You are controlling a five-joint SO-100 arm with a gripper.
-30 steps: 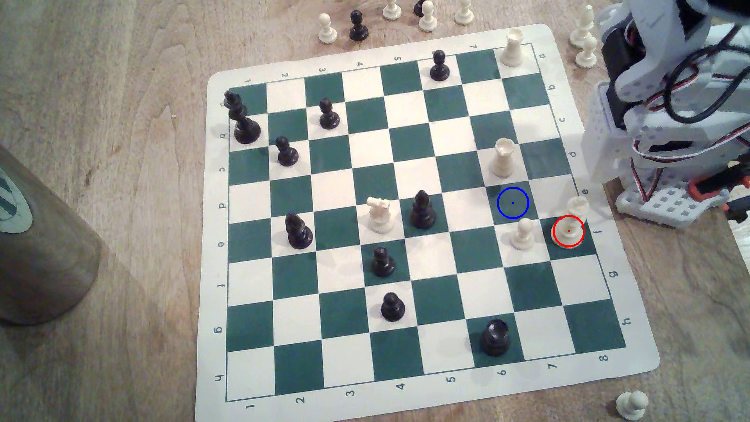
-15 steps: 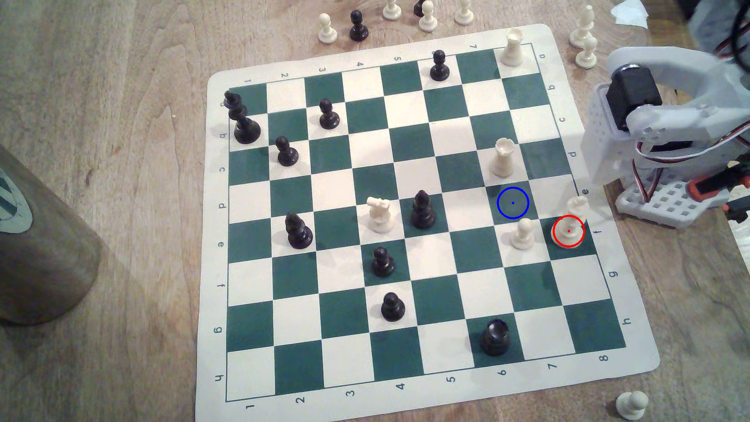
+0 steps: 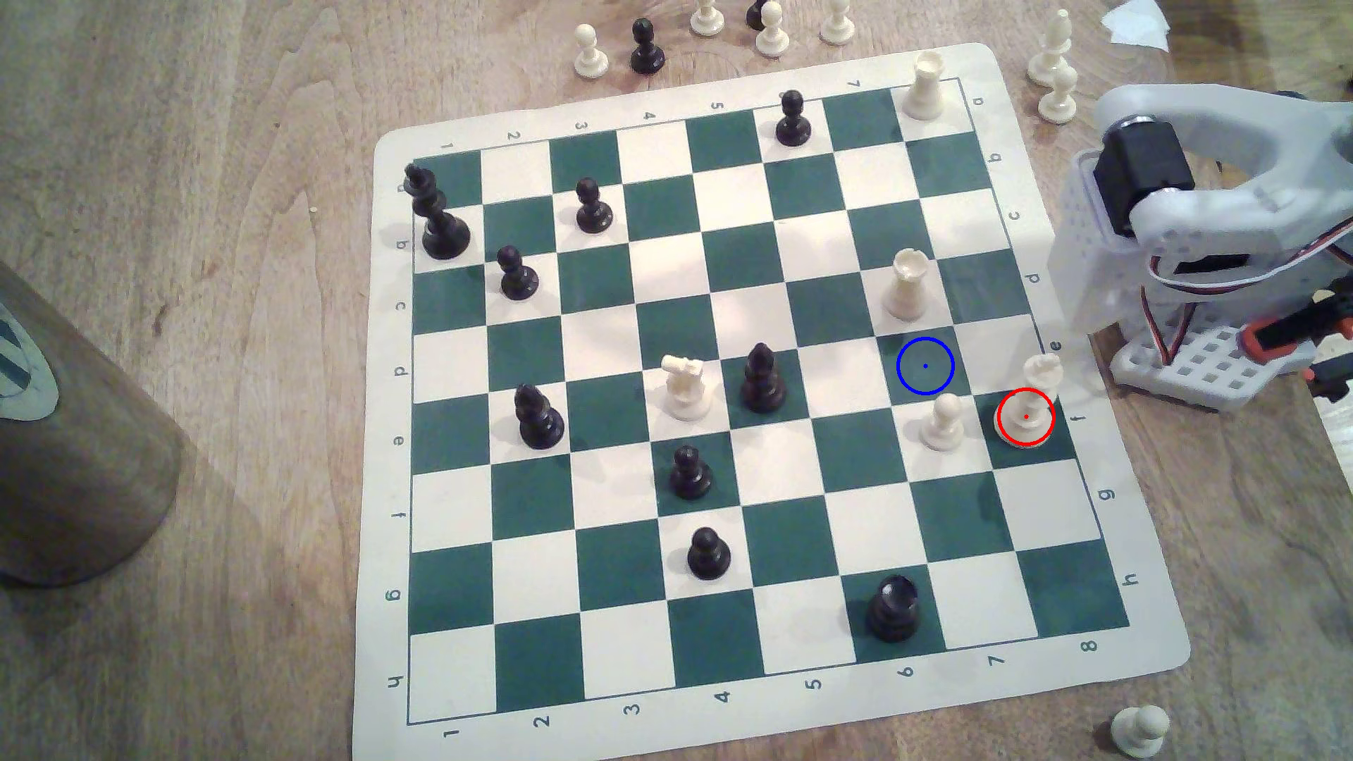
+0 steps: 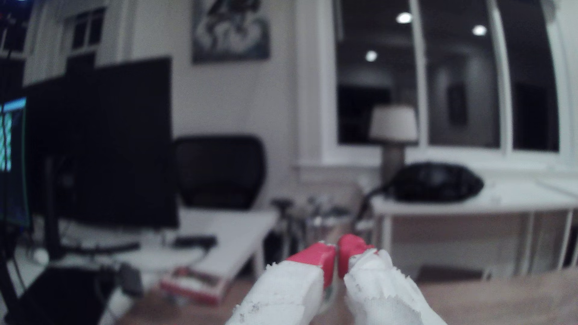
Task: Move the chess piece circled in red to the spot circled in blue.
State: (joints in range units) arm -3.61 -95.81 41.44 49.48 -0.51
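The chess piece point(image 3: 1029, 406) is tall and cream-white, and stands inside a red ring on a dark green square near the board's edge at the exterior view's right. The spot point(image 3: 925, 366) is a dark green square with a blue ring, one square diagonally away towards the exterior view's upper left, with nothing on it. My arm's white base and shoulder point(image 3: 1201, 219) sit off the board at the exterior view's right. In the wrist view my gripper point(image 4: 337, 250) points out at the room, its red-tipped white fingers point(image 4: 316, 259) closed together with nothing between them.
A cream pawn point(image 3: 943, 423) stands right beside the ringed piece and below the spot. A cream rook point(image 3: 908, 285) stands just above the spot. Black pieces are spread over the board point(image 3: 1142, 658). Spare pieces point(image 3: 1054, 66) stand off the board. A brown cup point(image 3: 66, 439) is at the left.
The arm's upper part has swung back out of the exterior view's top right corner since a second ago. No chess piece has moved.
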